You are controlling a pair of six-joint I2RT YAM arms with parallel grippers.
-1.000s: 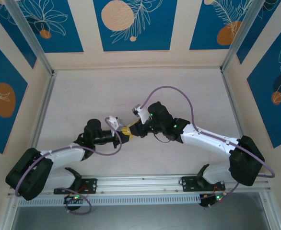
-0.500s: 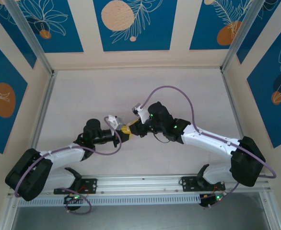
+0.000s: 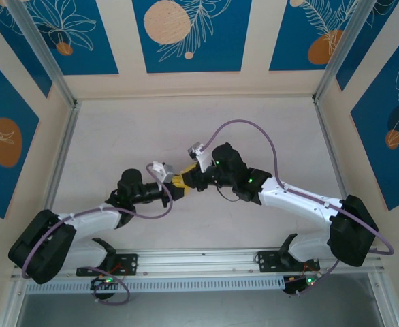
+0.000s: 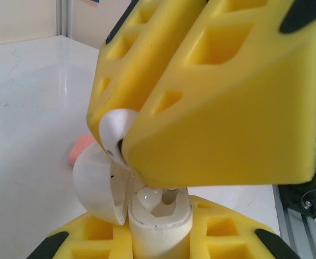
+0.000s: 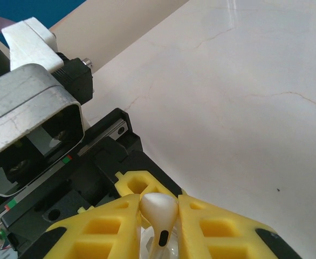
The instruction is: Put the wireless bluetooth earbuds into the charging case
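Note:
My left gripper (image 4: 158,240) is shut on a white charging case (image 4: 160,221), held upright with its lid (image 4: 93,183) swung open to the left. From above, my right gripper (image 5: 159,216) is shut on a white earbud (image 5: 158,208), stem pointing down at the case's open wells. In the left wrist view the earbud (image 4: 112,135) pokes out of the right gripper's yellow foam fingers (image 4: 217,108), just over the case's mouth. In the top view the left gripper (image 3: 174,187) and the right gripper (image 3: 187,180) meet at mid-table.
A blurred salmon-pink thing (image 4: 81,151) lies on the white table (image 3: 118,136) behind the open lid. Blue-patterned wall panels and metal posts (image 3: 46,51) ring the table. A metal rail (image 3: 199,259) runs along the near edge.
Both grippers have shifted slightly towards the far side, staying together. Their grips on the case and the earbud are unchanged.

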